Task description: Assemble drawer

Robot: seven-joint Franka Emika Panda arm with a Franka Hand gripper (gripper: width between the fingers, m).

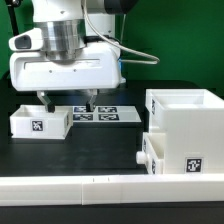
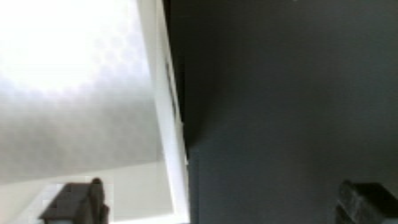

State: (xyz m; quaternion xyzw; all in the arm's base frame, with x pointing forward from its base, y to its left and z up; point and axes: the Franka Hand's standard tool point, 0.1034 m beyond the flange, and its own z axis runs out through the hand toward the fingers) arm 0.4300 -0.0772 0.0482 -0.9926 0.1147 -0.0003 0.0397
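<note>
The tall white drawer housing (image 1: 185, 130) stands at the exterior view's right, a tag on its front. One small tray (image 1: 156, 155) sits in its lower part, with its knob pointing toward the exterior view's left. The other open-topped tray (image 1: 38, 122) stands alone on the black table at the exterior view's left. My gripper (image 1: 66, 102) hangs open and empty just above that tray's right wall. In the wrist view the blurred white tray (image 2: 80, 90) fills one side. The gripper (image 2: 221, 205) straddles its edge, with one fingertip (image 2: 71, 203) over the tray and the other over dark table.
The marker board (image 1: 100, 114) lies flat behind the gripper, between the loose tray and the housing. A long low white rail (image 1: 90, 190) runs along the front edge. A green wall stands behind the table.
</note>
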